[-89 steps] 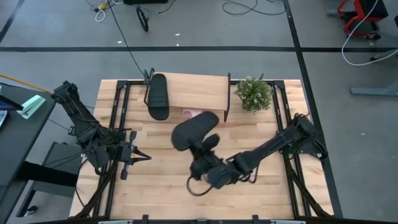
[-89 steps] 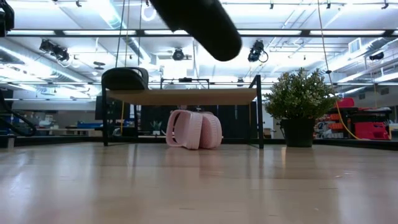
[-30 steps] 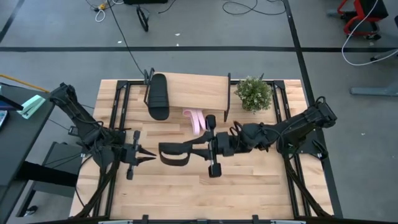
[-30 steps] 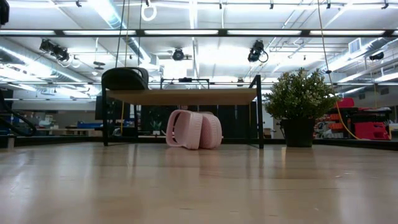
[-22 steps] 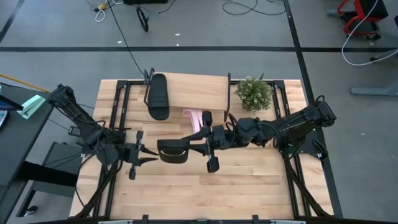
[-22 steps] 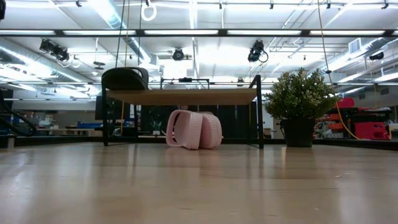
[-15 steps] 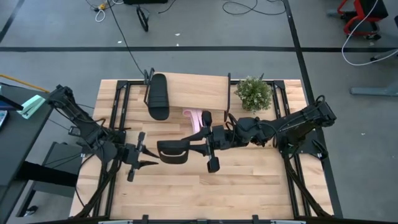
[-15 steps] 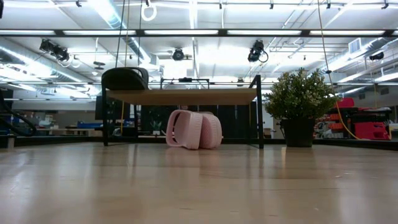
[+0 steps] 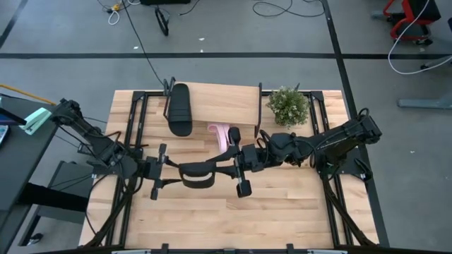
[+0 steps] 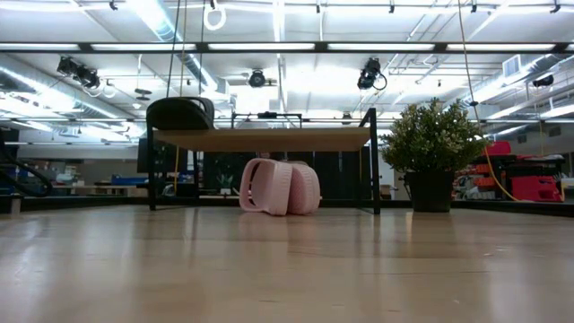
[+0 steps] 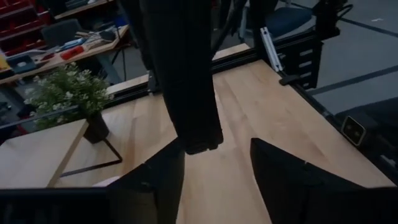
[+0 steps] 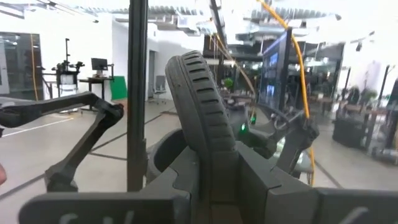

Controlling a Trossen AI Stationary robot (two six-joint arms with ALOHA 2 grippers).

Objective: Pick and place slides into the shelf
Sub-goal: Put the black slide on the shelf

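Black slide (image 9: 198, 173) up off the tabletop (image 9: 282, 212), pinched in right end effector (image 9: 229, 167), toe between left end effector's (image 9: 164, 171) spread fingers, ungripped. Second black slide (image 9: 179, 109) atop shelf (image 9: 226, 103); pink pair (image 10: 279, 187) underneath, half-hidden from above.

The right arm is being held stretched leftward over the table's middle, its wrist level. The right gripper (image 9: 224, 169) is being kept clamped on a black slide (image 9: 198, 173) held in the air. The left arm is being extended rightward from the left side, and the left gripper (image 9: 169, 173) is being held spread apart at the slide's free end.
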